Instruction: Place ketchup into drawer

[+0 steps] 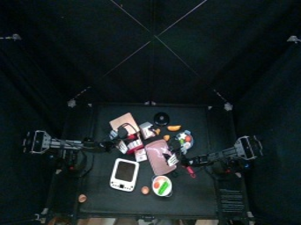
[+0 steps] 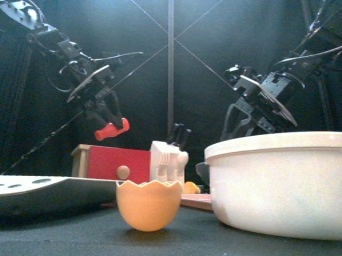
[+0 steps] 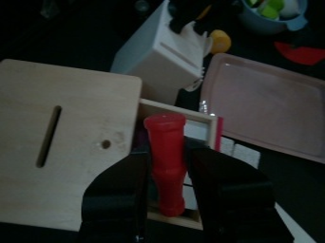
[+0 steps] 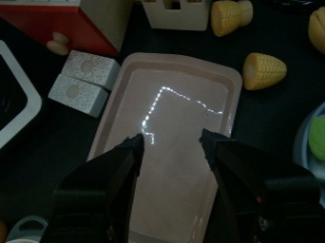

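One red ketchup bottle [image 3: 165, 161] is pinched by the left gripper [image 3: 169, 190] at frame centre above the open drawer [image 3: 178, 204]; the right gripper [image 4: 173, 157] is held spread over the pink tray [image 4: 191, 95].

black table [image 1: 97, 200], two arms, white scale [image 1: 123, 174], bowl [image 1: 163, 186]

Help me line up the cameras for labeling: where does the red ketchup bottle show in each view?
Top view: ketchup bottle, small, centre-left, by the wooden drawer box.
Front view: bottle, upper left, held in the air by the left gripper.
Left wrist view: bottle, centre, between the jaws.
Right wrist view: not in it.
Shared landmark: the wooden drawer box.
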Motion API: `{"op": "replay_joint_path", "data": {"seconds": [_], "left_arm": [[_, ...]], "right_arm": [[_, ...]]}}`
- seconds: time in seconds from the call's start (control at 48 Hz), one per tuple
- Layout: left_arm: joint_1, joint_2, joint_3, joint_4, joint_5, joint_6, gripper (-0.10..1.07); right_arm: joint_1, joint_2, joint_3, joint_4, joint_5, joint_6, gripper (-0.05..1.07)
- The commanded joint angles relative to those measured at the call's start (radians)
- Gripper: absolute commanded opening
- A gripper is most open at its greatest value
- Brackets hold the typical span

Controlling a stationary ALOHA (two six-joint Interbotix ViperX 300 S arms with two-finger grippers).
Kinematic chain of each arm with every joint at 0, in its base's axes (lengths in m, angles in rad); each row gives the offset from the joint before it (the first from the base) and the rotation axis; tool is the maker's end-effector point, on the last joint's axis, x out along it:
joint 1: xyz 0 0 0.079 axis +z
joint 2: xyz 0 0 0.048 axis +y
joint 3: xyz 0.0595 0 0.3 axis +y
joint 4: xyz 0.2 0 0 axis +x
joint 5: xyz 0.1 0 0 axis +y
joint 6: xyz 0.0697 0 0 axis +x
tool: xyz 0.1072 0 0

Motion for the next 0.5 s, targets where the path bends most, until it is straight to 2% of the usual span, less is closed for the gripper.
{"op": "replay_joint_path", "data": {"seconds": [0.0,0.292,0.479], "left_arm": [[0.020,0.005,-0.020,0.009,-0.014,0.034,0.52],[0.028,0.049,-0.017,0.003,-0.049,0.095,0.53],[0.029,0.087,-0.017,0.011,-0.044,0.097,0.60]], "right_arm": [[-0.002,-0.014,-0.017,-0.005,0.002,0.000,0.87],[-0.003,-0.014,-0.017,-0.006,0.002,0.000,0.87],[-0.003,-0.012,-0.015,-0.008,0.002,0.000,0.87]]}}
